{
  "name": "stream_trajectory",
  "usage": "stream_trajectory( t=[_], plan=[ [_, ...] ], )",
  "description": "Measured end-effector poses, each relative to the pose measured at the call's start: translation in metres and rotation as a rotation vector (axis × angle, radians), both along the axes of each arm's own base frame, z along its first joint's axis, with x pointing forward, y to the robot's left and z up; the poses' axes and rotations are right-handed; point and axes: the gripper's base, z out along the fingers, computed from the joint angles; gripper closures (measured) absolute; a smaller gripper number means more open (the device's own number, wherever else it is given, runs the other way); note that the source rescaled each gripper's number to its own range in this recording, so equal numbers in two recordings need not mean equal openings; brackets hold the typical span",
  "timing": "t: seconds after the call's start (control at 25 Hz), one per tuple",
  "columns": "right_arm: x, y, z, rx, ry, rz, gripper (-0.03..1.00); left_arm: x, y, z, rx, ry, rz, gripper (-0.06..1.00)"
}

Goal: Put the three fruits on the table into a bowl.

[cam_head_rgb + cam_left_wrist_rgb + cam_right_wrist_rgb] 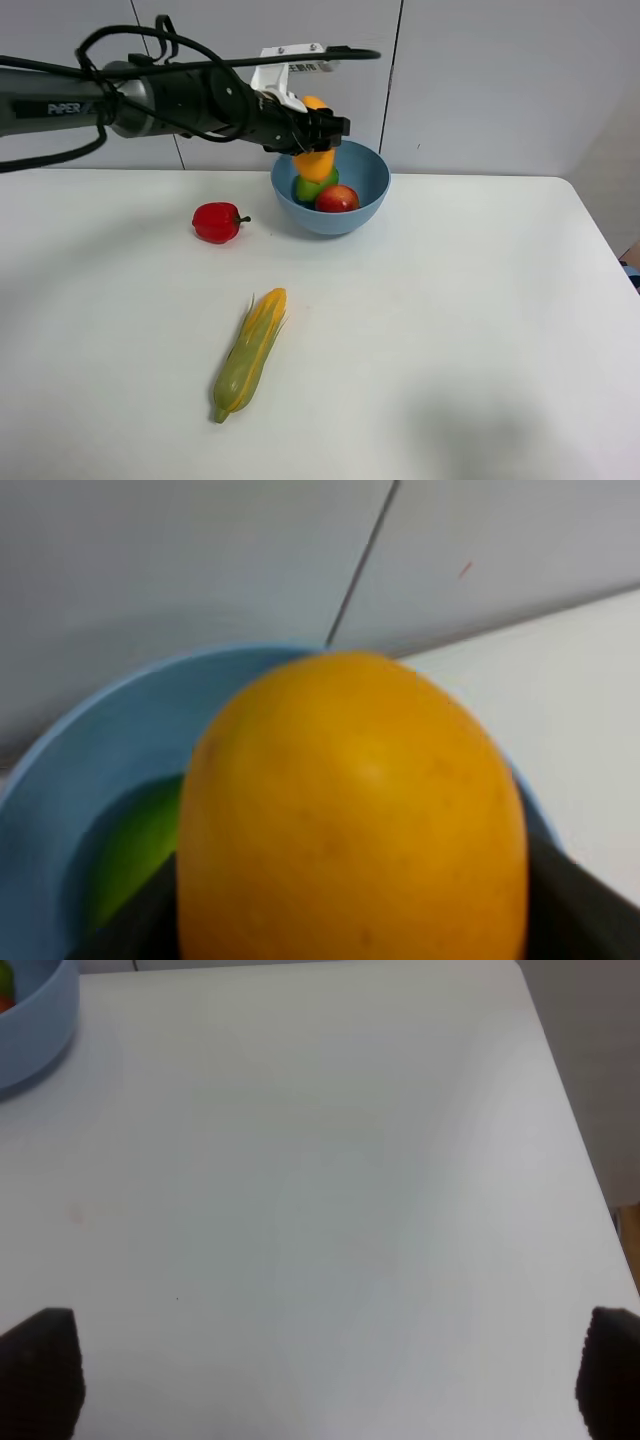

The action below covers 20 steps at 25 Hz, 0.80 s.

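From high up, we count one mango point(316, 160) clamped in the left claw point(318, 135) over the bowl point(362, 205), which holds one lime point(307, 188) and one pomegranate point(338, 199); one pepper point(217, 222) and one corn cob point(250, 352) lie on the bench point(470, 330).

At the left wrist, we see the mango point(350, 810) filling the view above the bowl point(60, 780).

At the right wrist, the right claw point(325, 1380) gapes wide, empty.

In the left wrist view the mango point(352, 815) fills the middle and lower frame, cut off at the bottom edge, hiding most of the bowl point(90, 750) and all but a blurred sliver of lime point(130, 855) at lower left. The right wrist view cuts the bowl point(35, 1020) at upper left.
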Motion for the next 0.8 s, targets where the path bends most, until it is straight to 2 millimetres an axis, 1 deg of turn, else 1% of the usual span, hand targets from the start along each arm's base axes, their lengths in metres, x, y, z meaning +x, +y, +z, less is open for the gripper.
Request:
stream_trajectory(
  t=[0.08, 0.12, 0.16, 0.2, 0.24, 0.28, 0.32, 0.36, 0.44, 0.48, 0.56, 0.6, 0.68, 0.72, 0.8],
  plan=[
    [0.0, 0.0, 0.0, 0.0, 0.0, 0.0, -0.02, 0.003, -0.004, -0.003, -0.002, -0.019, 0.003, 0.92],
    [0.0, 0.0, 0.0, 0.0, 0.0, 0.0, -0.02, 0.003, -0.005, -0.004, -0.002, -0.022, 0.003, 0.88],
    [0.0, 0.0, 0.0, 0.0, 0.0, 0.0, -0.02, 0.003, -0.005, -0.004, -0.003, -0.024, 0.004, 0.74],
    [0.0, 0.0, 0.0, 0.0, 0.0, 0.0, -0.02, 0.004, -0.005, -0.003, -0.004, -0.027, 0.006, 0.47],
    [0.0, 0.0, 0.0, 0.0, 0.0, 0.0, -0.02, 0.004, -0.005, -0.002, -0.007, -0.033, 0.008, 0.24],
    [0.0, 0.0, 0.0, 0.0, 0.0, 0.0, -0.02, 0.004, -0.005, 0.001, -0.014, -0.04, 0.012, 0.12],
    [0.0, 0.0, 0.0, 0.0, 0.0, 0.0, -0.02, 0.004, -0.005, 0.004, -0.018, -0.045, 0.012, 0.04],
    [0.0, 0.0, 0.0, 0.0, 0.0, 0.0, -0.02, 0.003, -0.004, 0.008, -0.023, -0.052, 0.012, -0.01],
    [0.0, 0.0, 0.0, 0.0, 0.0, 0.0, -0.02, 0.0, -0.002, 0.024, -0.038, -0.08, 0.011, -0.04],
    [0.0, 0.0, 0.0, 0.0, 0.0, 0.0, -0.02, -0.002, -0.001, 0.037, -0.05, -0.101, 0.011, -0.05],
    [0.0, 0.0, 0.0, 0.0, 0.0, 0.0, -0.02, -0.009, 0.006, 0.068, -0.069, -0.159, 0.008, -0.05],
    [0.0, 0.0, 0.0, 0.0, 0.0, 0.0, -0.02, -0.015, 0.012, 0.089, -0.071, -0.2, -0.001, -0.05],
    [0.0, 0.0, 0.0, 0.0, 0.0, 0.0, -0.02, -0.027, 0.029, 0.13, -0.047, -0.296, -0.014, -0.05],
    [0.0, 0.0, 0.0, 0.0, 0.0, 0.0, -0.02, -0.036, 0.04, 0.152, -0.026, -0.343, -0.021, -0.05],
    [0.0, 0.0, 0.0, 0.0, 0.0, 0.0, -0.02, -0.054, 0.069, 0.192, 0.027, -0.423, -0.019, -0.05]
  ],
)
